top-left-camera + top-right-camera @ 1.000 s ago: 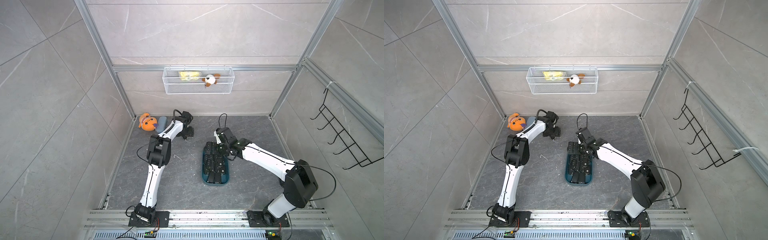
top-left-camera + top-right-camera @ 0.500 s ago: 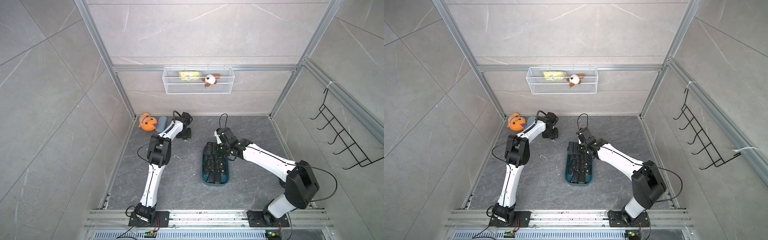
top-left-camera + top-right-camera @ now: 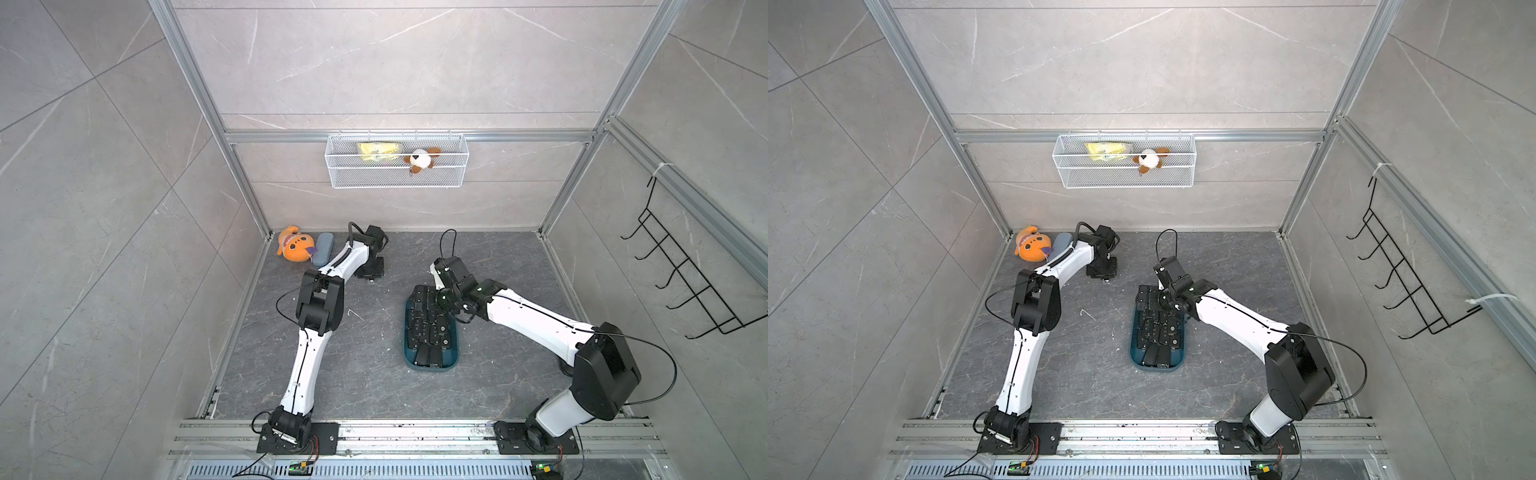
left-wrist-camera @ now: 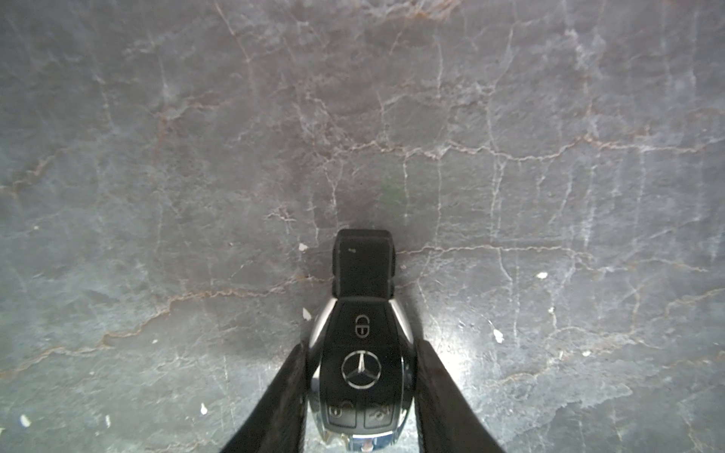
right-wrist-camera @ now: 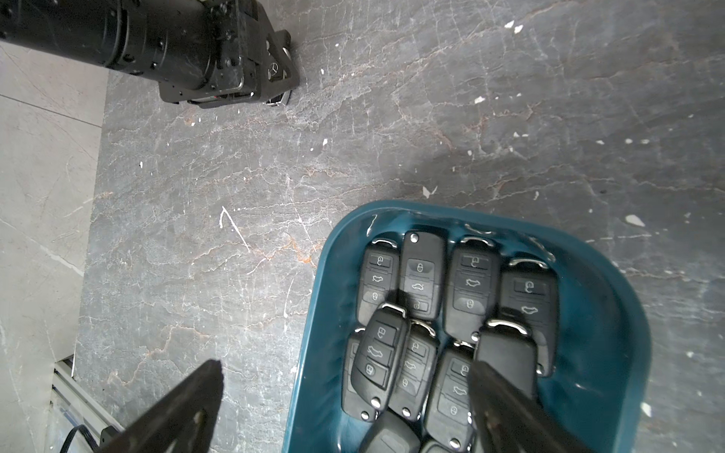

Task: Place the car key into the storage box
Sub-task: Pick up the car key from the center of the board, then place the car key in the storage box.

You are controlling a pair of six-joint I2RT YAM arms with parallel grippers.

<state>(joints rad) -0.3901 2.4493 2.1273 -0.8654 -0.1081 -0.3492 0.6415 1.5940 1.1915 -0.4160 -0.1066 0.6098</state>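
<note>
At the far left corner of the surface (image 3: 365, 386) an orange plush toy (image 3: 295, 248) lies touching a pale blue case (image 3: 322, 248). In a top view the left arm (image 3: 1034, 307) covers part of that case.

Just right of them the left tool (image 3: 371, 272) points down at the surface. Both top views hide what it holds, apart from a silver glint at its base. The left wrist view fills that in. It shows the left tool clenched on the car key (image 4: 361, 274), a black fob with a three-pointed star and chrome edges. One finger (image 4: 290, 376) presses on each flank, and the key lies close against the surface. The right wrist view shows the same key from the side, well apart from the storage box (image 3: 432, 370).

That teal box sits right of centre, packed with black key fobs (image 3: 428, 332). Only the right wrist view makes out their button symbols. The right tool (image 3: 438, 296) hovers over the box's far end, released and holding nothing. In its wrist view one finger stands over bare surface outside the box, the other above the fobs.

A white wire basket (image 3: 397, 174) hangs on the back wall, and a black hook rack (image 3: 702, 291) hangs on the right wall.
</note>
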